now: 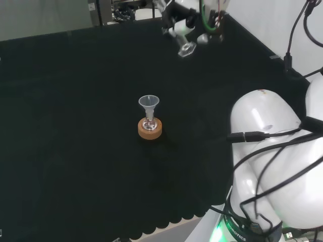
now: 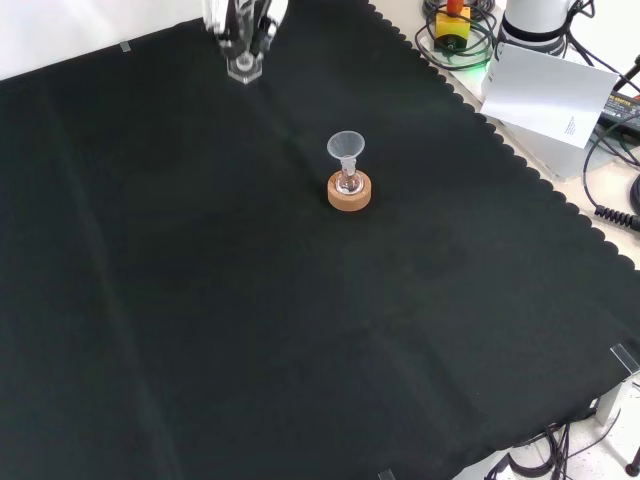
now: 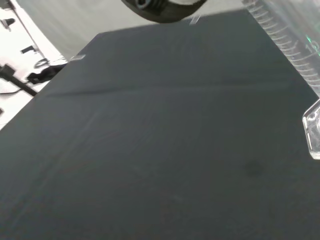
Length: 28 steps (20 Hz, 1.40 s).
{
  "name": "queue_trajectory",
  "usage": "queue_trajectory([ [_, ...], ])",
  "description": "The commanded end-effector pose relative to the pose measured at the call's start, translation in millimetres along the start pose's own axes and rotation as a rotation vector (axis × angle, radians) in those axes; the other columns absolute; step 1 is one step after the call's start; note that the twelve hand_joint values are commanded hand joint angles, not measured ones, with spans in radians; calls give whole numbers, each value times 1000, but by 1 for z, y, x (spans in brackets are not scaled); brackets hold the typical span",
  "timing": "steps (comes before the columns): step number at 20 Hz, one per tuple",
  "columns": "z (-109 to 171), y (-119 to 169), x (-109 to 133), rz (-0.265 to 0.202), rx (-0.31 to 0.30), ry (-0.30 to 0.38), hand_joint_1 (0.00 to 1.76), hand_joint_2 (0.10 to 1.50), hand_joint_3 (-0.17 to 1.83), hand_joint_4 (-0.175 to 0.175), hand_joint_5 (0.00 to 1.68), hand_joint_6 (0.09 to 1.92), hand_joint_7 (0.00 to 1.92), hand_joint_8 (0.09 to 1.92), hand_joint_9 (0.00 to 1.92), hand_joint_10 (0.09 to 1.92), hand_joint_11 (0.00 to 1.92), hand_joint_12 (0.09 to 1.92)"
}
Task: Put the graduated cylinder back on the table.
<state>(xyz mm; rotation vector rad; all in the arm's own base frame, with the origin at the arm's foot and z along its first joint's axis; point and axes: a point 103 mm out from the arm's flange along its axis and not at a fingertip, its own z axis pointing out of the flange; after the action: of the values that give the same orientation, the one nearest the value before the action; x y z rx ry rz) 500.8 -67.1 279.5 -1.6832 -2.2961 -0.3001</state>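
Observation:
The graduated cylinder [image 1: 186, 48] is a clear tube with a six-sided foot, and it hangs above the far part of the black cloth [image 1: 75, 126] in the head view. The hand [image 1: 177, 21] is at that view's top edge, its fingers curled round the tube's upper part, foot pointing down. In the front view the hand [image 2: 235, 22] comes in at the top left, with the cylinder's foot [image 2: 243, 69] clear of the cloth below it. Close up in the wrist view, the cylinder's ribbed scale [image 3: 287, 47] and its foot [image 3: 312, 131] show.
A clear funnel [image 1: 149, 103] sits in a small flask on a cork ring [image 1: 150, 129] at mid-cloth, also seen as the funnel [image 2: 346, 146] on the cork ring [image 2: 349, 192] in the front view. The arm's white links [image 1: 267, 151] stand at the head view's right. Cables and a white sheet [image 2: 545, 88] lie beyond the cloth's scalloped edge.

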Motion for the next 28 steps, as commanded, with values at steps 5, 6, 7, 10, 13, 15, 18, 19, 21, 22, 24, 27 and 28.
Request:
queue_trajectory([
  [5,114,43,-41,31,22,162,1275,1068,3,-167,1063,874,1099,842,1477,87,1195,740],
  [6,116,44,-42,33,1,165,1276,1069,3,-172,1062,875,1096,847,1476,87,1195,741],
  [7,117,44,-44,36,-19,178,1276,1069,3,-174,1061,876,1094,850,1476,87,1194,741],
  [10,121,45,-49,48,-79,196,1276,1070,3,-175,1059,878,1092,854,1471,87,1192,741],
  [13,124,47,-55,50,-119,227,1274,1074,3,-175,1051,892,1081,871,1457,87,1183,745],
  [15,127,51,-56,45,-134,238,1273,1076,3,-175,1047,898,1077,877,1452,87,1180,748],
  [18,134,58,-60,47,-143,249,1273,1077,3,-175,1045,902,1074,881,1450,87,1177,749],
  [19,137,60,-60,49,-148,253,1272,1078,3,-175,1044,903,1073,882,1449,87,1175,749],
  [21,142,64,-64,56,-160,267,1272,1078,3,-175,1043,905,1072,885,1449,87,1174,750],
  [22,145,66,-65,60,-165,273,1272,1079,3,-175,1042,906,1071,886,1448,87,1173,751],
  [24,151,70,-67,61,-176,281,1272,1079,3,-175,1041,908,1070,888,1448,87,1172,752],
  [27,157,76,-70,49,-183,309,1272,1080,3,-175,1039,911,1068,891,1445,87,1170,753],
  [28,159,78,-71,49,-190,311,1272,1080,3,-175,1039,913,1067,892,1443,87,1169,753],
])
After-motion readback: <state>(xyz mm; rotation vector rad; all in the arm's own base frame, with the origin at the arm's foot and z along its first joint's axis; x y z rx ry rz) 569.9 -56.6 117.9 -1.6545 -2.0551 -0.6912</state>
